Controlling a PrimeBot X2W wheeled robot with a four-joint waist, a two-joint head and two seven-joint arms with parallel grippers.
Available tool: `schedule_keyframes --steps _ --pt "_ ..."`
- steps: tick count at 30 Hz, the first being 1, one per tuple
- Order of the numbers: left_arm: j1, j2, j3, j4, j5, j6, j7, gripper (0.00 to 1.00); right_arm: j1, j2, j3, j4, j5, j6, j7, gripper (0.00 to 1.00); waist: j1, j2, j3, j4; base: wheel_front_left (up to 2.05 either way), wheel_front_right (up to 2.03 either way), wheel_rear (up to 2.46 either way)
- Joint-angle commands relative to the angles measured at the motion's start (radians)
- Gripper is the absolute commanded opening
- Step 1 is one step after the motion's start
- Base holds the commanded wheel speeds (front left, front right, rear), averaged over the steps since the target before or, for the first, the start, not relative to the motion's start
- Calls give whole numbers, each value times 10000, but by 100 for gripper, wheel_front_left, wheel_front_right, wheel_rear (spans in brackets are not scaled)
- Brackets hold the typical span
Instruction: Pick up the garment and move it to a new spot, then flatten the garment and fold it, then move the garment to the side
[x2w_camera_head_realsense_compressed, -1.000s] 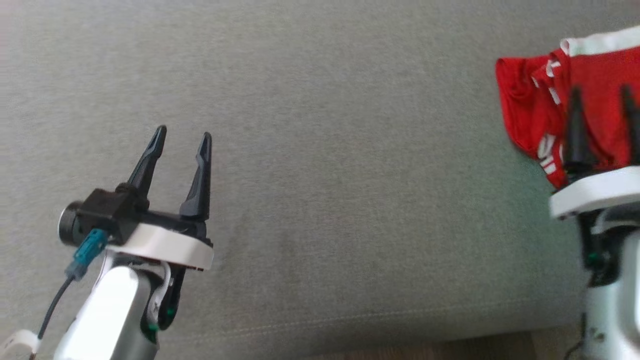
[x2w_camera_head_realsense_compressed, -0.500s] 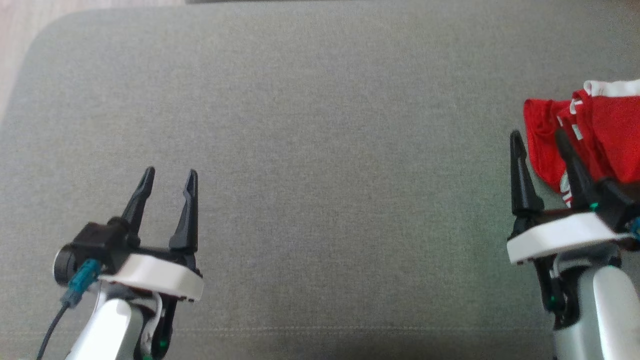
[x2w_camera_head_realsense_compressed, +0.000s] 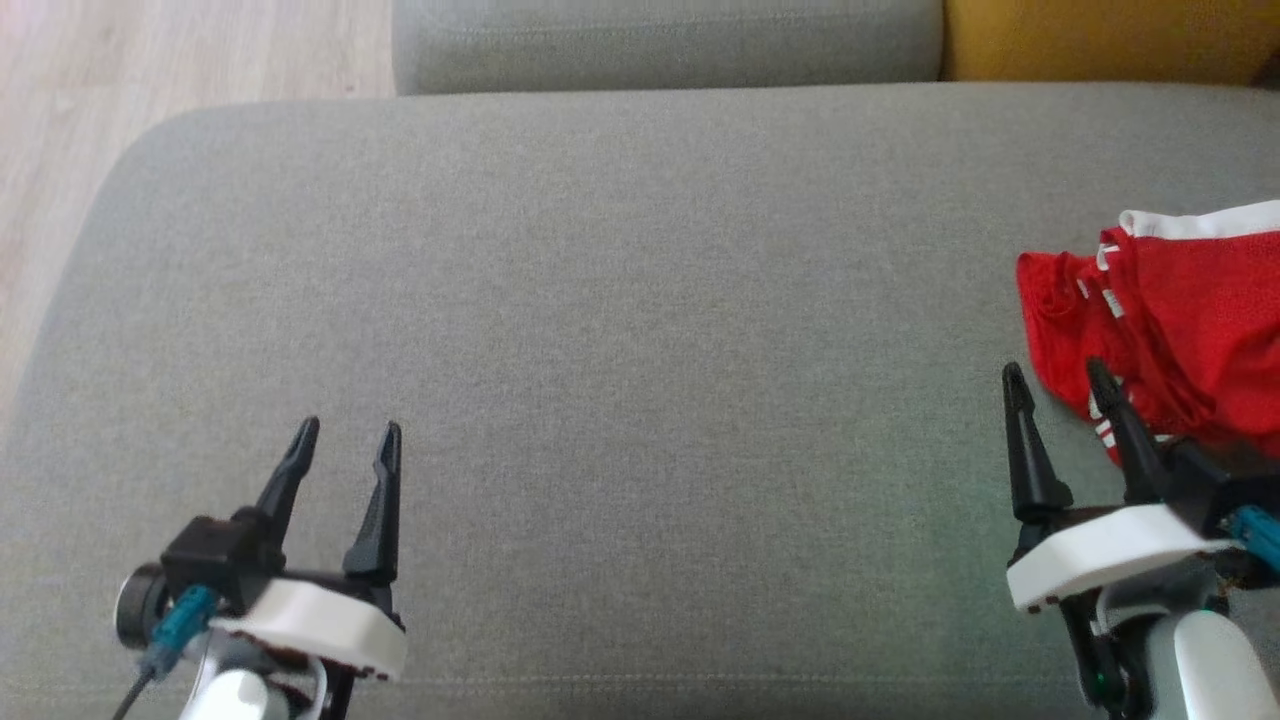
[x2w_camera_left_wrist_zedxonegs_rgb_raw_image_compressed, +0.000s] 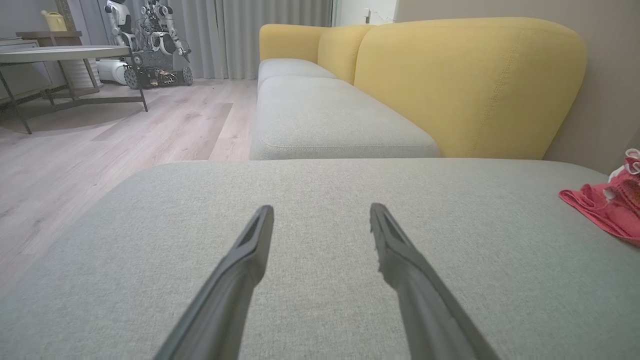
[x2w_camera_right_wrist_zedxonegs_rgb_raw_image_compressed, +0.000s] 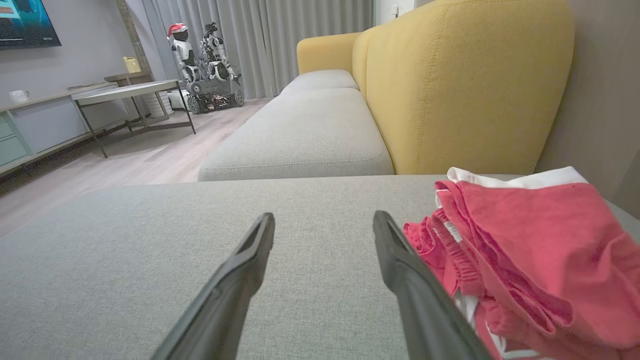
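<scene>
- Right now your garment (x2w_camera_head_realsense_compressed: 1190, 320), red with a white band, lies at the far right edge of the grey cushion (x2w_camera_head_realsense_compressed: 640, 300) and runs out of the head view on that side.
- It sits as a loose bundle. Layers lie over one another, but the left edge is gathered and rumpled, so you can call it neither flat nor neatly folded.
- Your left gripper (x2w_camera_head_realsense_compressed: 350, 428) hovers over bare cushion at the near left, well apart from the garment. Its fingers are spread wide with nothing between them.
- Your right gripper (x2w_camera_head_realsense_compressed: 1053, 370) stands at the near right, fingers likewise wide and empty. In the right wrist view the cloth lies just beside its right finger; you cannot tell whether the two touch.
- On progress, this layout fits two stages, and the pictures do not settle which.
  - The bundle may be a heap waiting at the edge to be lifted to a new spot, with flattening, folding and setting aside all left.
  - Or it may be a roughly folded garment already lying at the side, with nothing left.
- Either way, no cloth is held at this moment.
</scene>
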Motion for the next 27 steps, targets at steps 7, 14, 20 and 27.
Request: schedule_keyframes --steps 7,14,20,27 --pt "-38 300 331 -415 -38 156 -2 100 175 -26 314 -430 -22 -7 186 100 1 0 -436 -17 0 0 0" --pt "68 336 283 -560 -62 236 79 100 323 -26 319 -656 -69 -7 324 100 1 0 -582 -26 0 0 0" --pt "48 354 279 -561 -80 292 85 100 392 -26 309 -807 -82 -7 416 100 1 0 -573 -19 0 0 0" --pt "27 375 263 -565 -88 347 81 100 413 -26 349 -867 -73 -7 468 100 1 0 -558 3 0 0 0"
